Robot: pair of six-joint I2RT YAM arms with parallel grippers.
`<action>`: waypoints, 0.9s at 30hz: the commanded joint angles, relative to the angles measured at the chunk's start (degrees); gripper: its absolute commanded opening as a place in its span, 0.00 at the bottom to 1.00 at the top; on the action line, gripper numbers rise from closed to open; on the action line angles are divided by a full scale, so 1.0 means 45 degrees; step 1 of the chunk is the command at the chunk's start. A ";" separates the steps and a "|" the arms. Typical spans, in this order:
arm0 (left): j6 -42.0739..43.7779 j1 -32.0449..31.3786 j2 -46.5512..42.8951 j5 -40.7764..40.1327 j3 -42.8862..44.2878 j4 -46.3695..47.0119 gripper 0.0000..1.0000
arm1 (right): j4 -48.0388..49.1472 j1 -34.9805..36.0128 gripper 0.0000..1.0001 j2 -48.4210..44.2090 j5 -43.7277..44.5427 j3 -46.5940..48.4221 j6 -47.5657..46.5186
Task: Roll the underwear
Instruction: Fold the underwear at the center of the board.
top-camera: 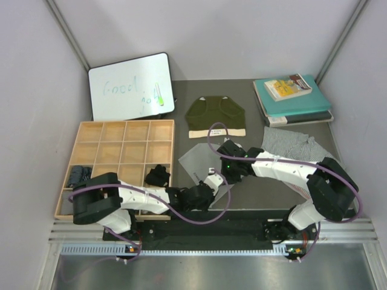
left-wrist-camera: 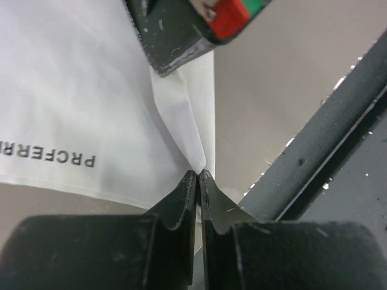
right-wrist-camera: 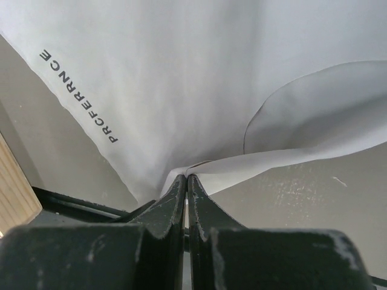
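Now both grippers pinch the grey underwear [top-camera: 198, 158], which lies spread in the middle of the table [top-camera: 266, 184], just right of the tray [top-camera: 115, 154]. The left gripper [left-wrist-camera: 198, 176] has its jaws pressed together on a small fold at the near edge of the cloth. The right gripper [right-wrist-camera: 186, 179] is clenched on the same edge close beside it, where the cloth rises in a curl. The green underwear [top-camera: 216, 116] lies behind the grey one. The patterned underwear [top-camera: 290, 144] lies to the right, partly under the right arm, just in front of the books [top-camera: 293, 99].
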 commanded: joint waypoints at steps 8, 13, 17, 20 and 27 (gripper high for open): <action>-0.0719 0.0602 -0.0791 -0.0577 0.1040 -0.1749 0.13 | 0.0005 -0.0155 0.00 0.0269 0.0505 0.1066 -0.0535; -0.0700 0.1363 -0.1026 -0.0148 0.1002 -0.1770 0.10 | 0.0102 -0.0253 0.00 0.0620 0.0486 0.1475 -0.0788; -0.0524 0.2163 -0.0987 0.0458 0.1060 -0.1633 0.01 | 0.0122 -0.0331 0.00 0.1049 0.0661 0.1925 -0.1023; -0.0465 0.2651 -0.0909 0.0634 0.1138 -0.1769 0.00 | 0.0259 -0.0468 0.00 0.1381 0.0739 0.2277 -0.1199; -0.0133 0.3707 -0.0811 0.0965 0.1469 -0.2355 0.00 | 0.0064 -0.0566 0.00 0.2202 0.1052 0.3545 -0.1687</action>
